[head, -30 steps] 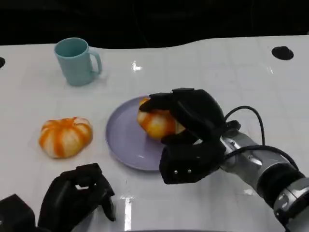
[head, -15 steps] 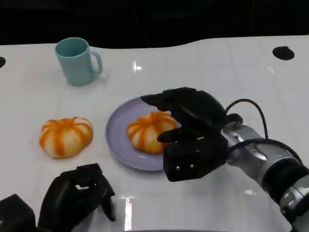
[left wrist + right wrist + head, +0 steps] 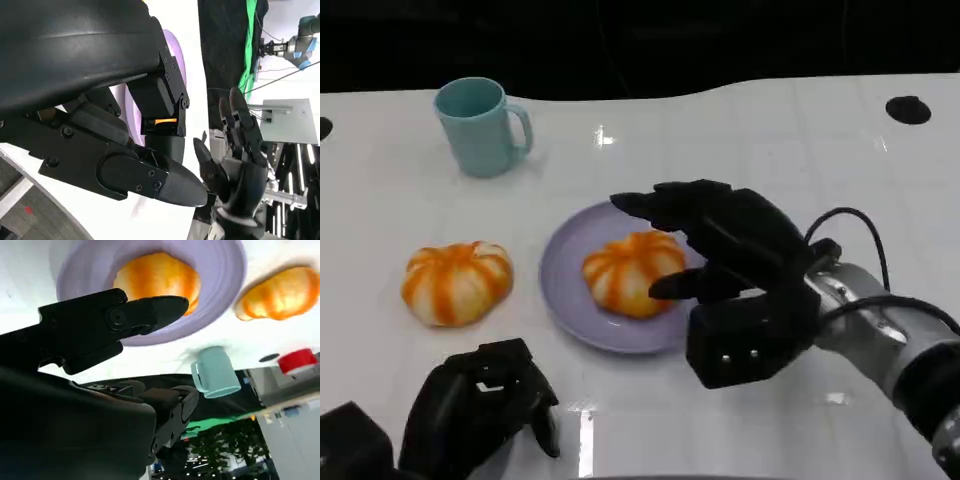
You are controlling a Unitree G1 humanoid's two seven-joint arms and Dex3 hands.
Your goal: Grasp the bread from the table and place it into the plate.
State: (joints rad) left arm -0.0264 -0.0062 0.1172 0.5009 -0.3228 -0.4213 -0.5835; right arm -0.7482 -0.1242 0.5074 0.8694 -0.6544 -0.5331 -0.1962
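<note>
A round orange-and-white bread [image 3: 625, 272] lies on the purple plate [image 3: 563, 270] in the middle of the table. My right hand [image 3: 735, 265] hovers just right of it, fingers spread and holding nothing; its fingertips reach over the plate's right rim without touching the bread. The right wrist view shows the same bread [image 3: 157, 277] in the plate [image 3: 227, 275] beyond a black finger [image 3: 125, 315]. A second, similar bread [image 3: 455, 282] sits on the table left of the plate. My left hand [image 3: 480, 410] rests at the near left edge, its fingers curled in around nothing.
A light blue mug [image 3: 480, 125] stands at the back left, well away from the plate. A black round spot [image 3: 907, 109] marks the table's far right. The white table [image 3: 740, 150] ends at a dark back edge.
My right hand set the bread down on the plate, let go and drew back to the right with its fingers spread. The left hand has not moved.
</note>
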